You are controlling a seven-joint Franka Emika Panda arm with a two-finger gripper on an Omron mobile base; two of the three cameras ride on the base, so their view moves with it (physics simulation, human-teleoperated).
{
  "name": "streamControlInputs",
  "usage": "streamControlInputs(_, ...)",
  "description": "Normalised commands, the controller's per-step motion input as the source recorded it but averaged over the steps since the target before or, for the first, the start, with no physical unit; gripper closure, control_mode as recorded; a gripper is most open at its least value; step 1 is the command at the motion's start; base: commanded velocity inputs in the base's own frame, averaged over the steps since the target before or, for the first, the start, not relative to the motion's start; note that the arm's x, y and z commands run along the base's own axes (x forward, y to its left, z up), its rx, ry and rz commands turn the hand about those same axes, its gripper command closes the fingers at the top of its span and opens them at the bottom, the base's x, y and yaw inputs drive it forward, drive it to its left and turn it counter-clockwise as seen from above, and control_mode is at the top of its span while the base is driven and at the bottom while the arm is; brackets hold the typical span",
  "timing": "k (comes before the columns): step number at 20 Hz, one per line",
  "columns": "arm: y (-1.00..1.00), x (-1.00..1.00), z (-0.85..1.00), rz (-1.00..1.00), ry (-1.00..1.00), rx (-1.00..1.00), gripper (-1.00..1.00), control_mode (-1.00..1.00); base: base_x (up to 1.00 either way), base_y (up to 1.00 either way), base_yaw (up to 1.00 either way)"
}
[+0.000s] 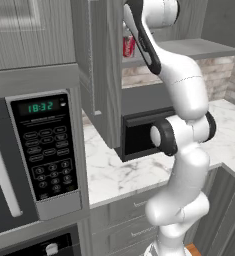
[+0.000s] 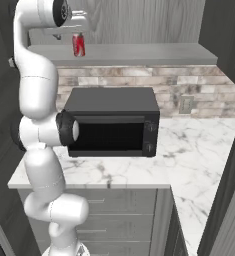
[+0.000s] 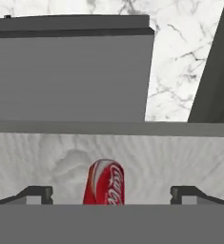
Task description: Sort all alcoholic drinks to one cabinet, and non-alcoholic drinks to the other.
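Observation:
A red soda can point(image 3: 105, 184) with white lettering, one of the non-alcoholic drinks, stands upright on the shelf point(image 2: 139, 52) of the open upper cabinet. My gripper point(image 3: 112, 195) is open, with one dark fingertip on each side of the can and a gap between each fingertip and the can. The right base view has the can point(image 2: 79, 45) just below my raised white hand. From the left base, the can point(image 1: 128, 46) peeks out behind my upper arm. The alcoholic drinks are out of view.
A black countertop oven point(image 2: 111, 122) sits on the marble counter point(image 2: 199, 145) below the shelf. The cabinet's open door point(image 1: 101, 70) hangs to the left of my arm. A built-in microwave point(image 1: 39, 150) with a keypad is at the far left.

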Motion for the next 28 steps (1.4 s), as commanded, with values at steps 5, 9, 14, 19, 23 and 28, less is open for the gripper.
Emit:
streamControlInputs(5,0.00,-1.00,-0.94,0.00,-0.16,0.00,-1.00,-1.00,0.00,0.00,0.00)
streamControlInputs(9,-0.09,-1.00,-0.75,-0.01,-0.13,0.03,-1.00,-1.00,0.00,0.00,0.00)
streamControlInputs(14,-0.33,-1.00,-0.35,-0.08,-0.05,0.08,-1.00,-1.00,0.00,0.00,0.00)
streamControlInputs(19,-0.25,-1.00,-0.55,-0.12,0.08,0.02,-1.00,-1.00,0.00,0.00,0.00)
streamControlInputs(23,-0.14,-1.00,-0.66,-0.12,0.20,0.00,-1.00,-1.00,0.00,0.00,0.00)
streamControlInputs(28,-0.12,-0.87,-0.52,-0.09,0.22,0.00,-1.00,-1.00,0.00,0.00,0.00)
